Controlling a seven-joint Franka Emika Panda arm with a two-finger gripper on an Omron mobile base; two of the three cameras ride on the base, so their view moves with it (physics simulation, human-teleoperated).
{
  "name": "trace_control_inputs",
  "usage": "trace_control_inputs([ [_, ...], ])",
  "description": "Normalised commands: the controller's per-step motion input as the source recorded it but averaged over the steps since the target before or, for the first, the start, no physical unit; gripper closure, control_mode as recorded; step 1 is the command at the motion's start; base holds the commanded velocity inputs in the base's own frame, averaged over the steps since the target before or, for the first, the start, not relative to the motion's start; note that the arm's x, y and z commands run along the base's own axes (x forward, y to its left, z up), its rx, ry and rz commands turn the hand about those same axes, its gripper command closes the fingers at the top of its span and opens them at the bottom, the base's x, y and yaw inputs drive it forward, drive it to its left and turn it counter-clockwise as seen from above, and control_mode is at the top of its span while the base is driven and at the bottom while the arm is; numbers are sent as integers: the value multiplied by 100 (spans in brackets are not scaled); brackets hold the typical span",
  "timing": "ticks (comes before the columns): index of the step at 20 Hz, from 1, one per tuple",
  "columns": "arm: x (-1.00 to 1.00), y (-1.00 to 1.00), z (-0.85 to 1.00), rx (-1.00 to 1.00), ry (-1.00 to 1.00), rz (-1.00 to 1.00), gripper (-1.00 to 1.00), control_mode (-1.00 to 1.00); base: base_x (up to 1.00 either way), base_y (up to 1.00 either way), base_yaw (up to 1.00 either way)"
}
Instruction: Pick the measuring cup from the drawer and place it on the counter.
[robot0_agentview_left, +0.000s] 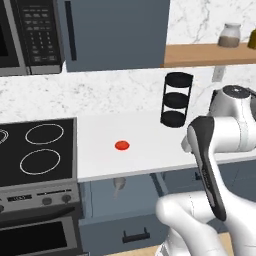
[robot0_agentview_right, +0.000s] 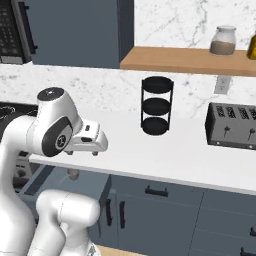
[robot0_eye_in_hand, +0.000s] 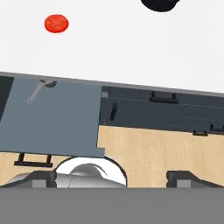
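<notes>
The slate-blue drawer (robot0_agentview_left: 107, 226) stands pulled out below the white counter (robot0_agentview_left: 142, 134). In the hand view the drawer (robot0_eye_in_hand: 61, 124) lies left of centre, and the small grey measuring cup (robot0_eye_in_hand: 49, 84) rests at its back edge, close under the counter (robot0_eye_in_hand: 131, 48), with its thin handle pointing away to the left. The cup (robot0_agentview_left: 119, 184) also peeks out under the counter's front edge, and the measuring cup (robot0_agentview_right: 73, 173) appears again from the right. My gripper (robot0_agentview_right: 81, 153) hovers above counter height, well above the drawer and right of the cup. It is open (robot0_eye_in_hand: 113, 178), holding nothing.
A flat red disc (robot0_agentview_left: 122, 145) lies on the counter. A black three-tier rack (robot0_agentview_left: 176, 100) stands at the back, a toaster (robot0_agentview_right: 232, 125) further right. The black stovetop (robot0_agentview_left: 37, 147) borders the counter's left end. Closed cabinet doors (robot0_eye_in_hand: 175, 113) are right of the drawer.
</notes>
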Motion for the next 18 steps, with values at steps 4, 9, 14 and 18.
trace_control_inputs([
  [4, 0, 0, 0, 0, 0, 0, -100, 100, 22, -100, 19],
  [9, 0, 0, 0, 0, 0, 0, -100, 100, 28, -79, 45],
  [14, 0, 0, 0, 0, 0, 0, -100, 100, -6, -7, 62],
  [18, -18, 8, 0, 0, -2, 7, -100, -100, -26, 11, 36],
])
